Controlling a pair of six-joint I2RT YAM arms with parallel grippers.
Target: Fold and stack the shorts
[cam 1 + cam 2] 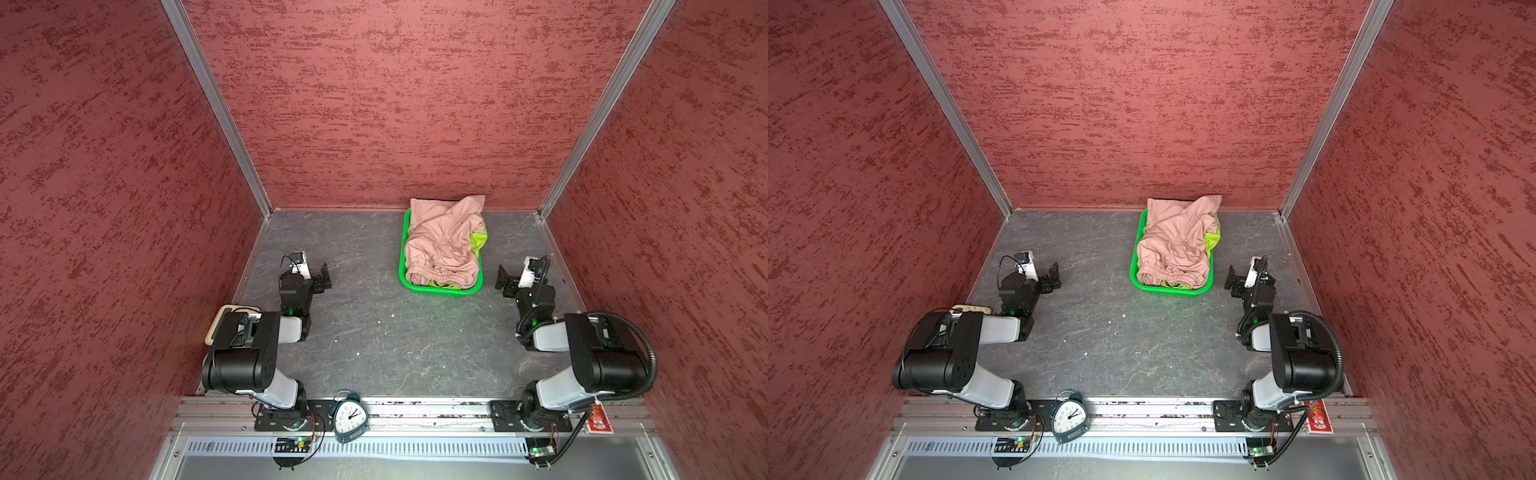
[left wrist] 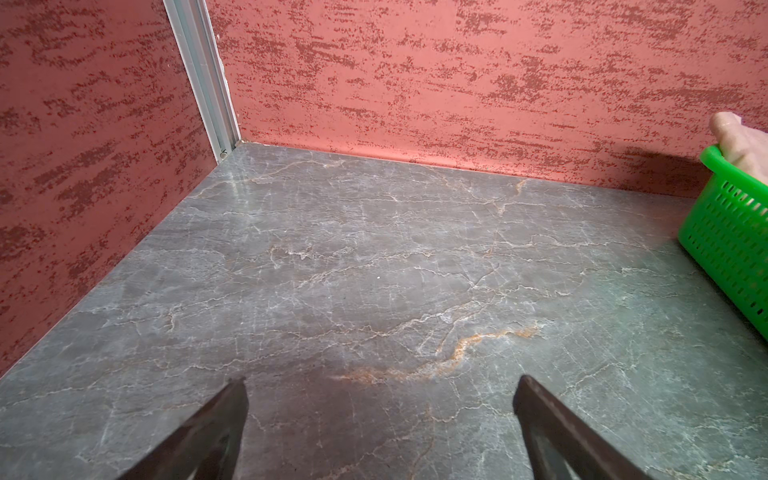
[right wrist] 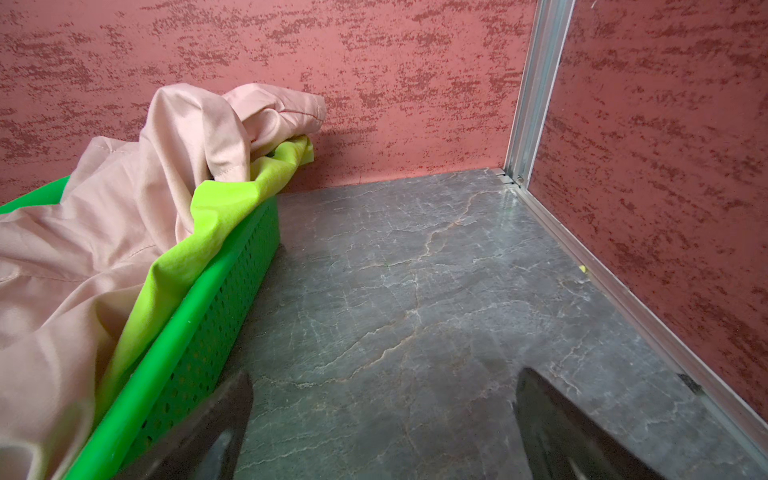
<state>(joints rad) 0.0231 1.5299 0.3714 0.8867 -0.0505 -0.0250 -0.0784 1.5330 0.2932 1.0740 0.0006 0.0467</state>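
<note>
Jaws of left gripper (image 1: 323,277) wide apart, nothing between them; it sits low at the table's (image 1: 374,328) left side, well apart from the basket (image 1: 440,292). Basket stands right of centre against the back wall, long axis running near to far. Pink shorts (image 1: 442,243) heaped on top, waistband at near end; lime green shorts (image 1: 479,240) underneath, showing at the right rim. Right gripper (image 1: 503,279) just beside basket's right wall, fingers apart, empty. Judged: right arm nearer; cloth lies to its left, over the rim.
</note>
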